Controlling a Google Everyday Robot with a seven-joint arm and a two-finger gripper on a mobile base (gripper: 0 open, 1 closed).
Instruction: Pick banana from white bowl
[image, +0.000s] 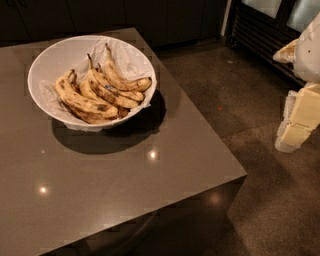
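Note:
The white bowl (60, 55) stands on the far left part of the table, lined with crinkled white paper. Several spotted yellow bananas lie in it. The banana (124, 80) at the back right of the pile is strongly curved, with a long thin stem pointing up and away and a dark end near the bowl's right rim. My gripper (296, 125) hangs at the right edge of the view, over the floor, well to the right of the table and far from the bowl. It holds nothing that I can see.
The grey-brown table (150, 190) has its right edge and front corner close to the arm. Dark speckled floor (240, 100) lies to the right. Dark cabinets and a glass-fronted unit (270, 20) stand at the back.

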